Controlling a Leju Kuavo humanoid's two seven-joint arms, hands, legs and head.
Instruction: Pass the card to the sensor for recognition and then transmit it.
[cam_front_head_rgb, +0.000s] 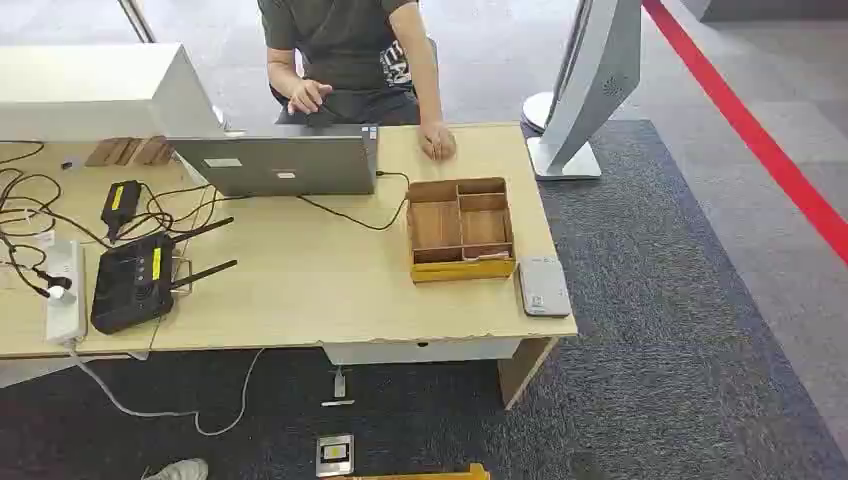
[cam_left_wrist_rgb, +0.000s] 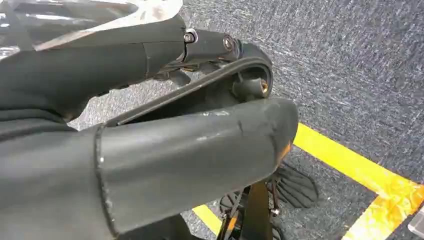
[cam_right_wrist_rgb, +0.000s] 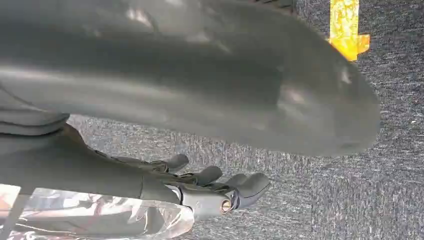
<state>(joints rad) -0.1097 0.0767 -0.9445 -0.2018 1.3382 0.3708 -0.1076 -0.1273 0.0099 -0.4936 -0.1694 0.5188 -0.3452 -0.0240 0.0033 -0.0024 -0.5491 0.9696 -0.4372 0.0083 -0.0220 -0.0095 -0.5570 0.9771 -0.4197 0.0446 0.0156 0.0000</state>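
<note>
A wooden tray (cam_front_head_rgb: 461, 270) with several compartments sits near the right end of the light wood table (cam_front_head_rgb: 300, 290). A thin pale piece that may be the card (cam_front_head_rgb: 487, 256) lies in its near right compartment. A flat grey-white sensor pad (cam_front_head_rgb: 543, 286) lies just right of the tray at the table's corner. My left hand (cam_left_wrist_rgb: 165, 105) hangs over the dark carpet with fingers stretched out and nothing in it. My right hand (cam_right_wrist_rgb: 190, 80) also hangs over the carpet, with its fingers (cam_right_wrist_rgb: 215, 182) loosely apart from the thumb and holding nothing.
A person sits behind the table with one hand (cam_front_head_rgb: 437, 142) resting on its far edge. A grey laptop (cam_front_head_rgb: 280, 162), a black router (cam_front_head_rgb: 133, 282), a power strip (cam_front_head_rgb: 62, 290) and cables fill the left half. A white stand (cam_front_head_rgb: 585, 90) rises right of the table.
</note>
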